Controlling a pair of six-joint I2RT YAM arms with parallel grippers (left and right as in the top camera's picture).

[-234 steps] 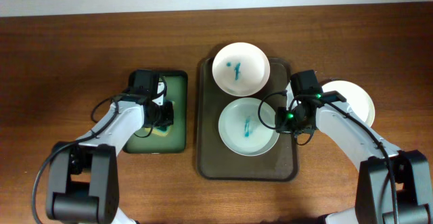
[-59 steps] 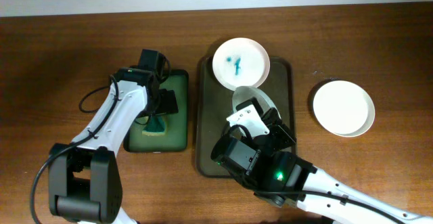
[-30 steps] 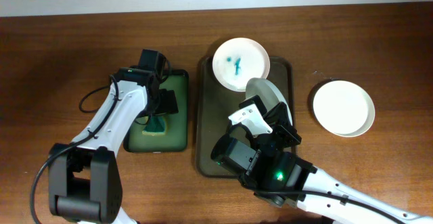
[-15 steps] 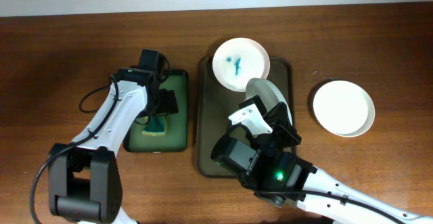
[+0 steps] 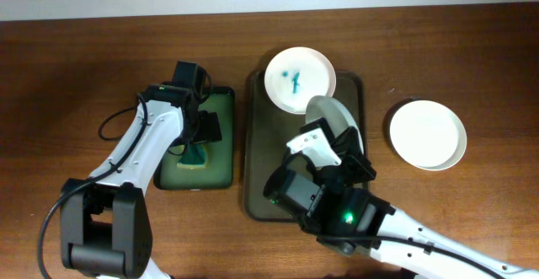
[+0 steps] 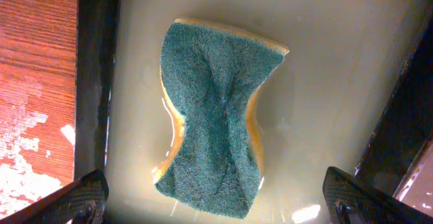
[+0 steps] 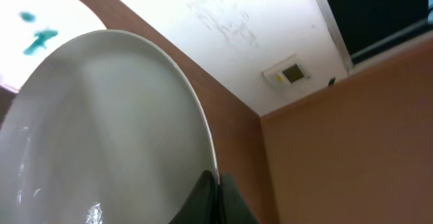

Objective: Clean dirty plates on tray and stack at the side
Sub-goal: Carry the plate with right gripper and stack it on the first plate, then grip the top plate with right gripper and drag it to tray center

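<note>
One clean plate [image 5: 427, 134] is set right of the tray [image 5: 261, 182], a second plate [image 5: 331, 115] is pinched by its rim, tilted over the tray, in the right gripper [image 7: 215, 187], and the stained far plate [image 5: 299, 79] is yet to be wiped, the sponge [image 6: 213, 116] lying ungrasped beneath the spread jaws of the left gripper [image 6: 216, 200].

Bright, even light, soft shadows; faint glare on the wet green tray [image 6: 325, 82]; right wrist view blurry.

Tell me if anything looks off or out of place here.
The near plate stands tilted on edge over the tray, pinched at its rim by the right gripper. The far plate carries teal smears. Nothing looks broken.
</note>
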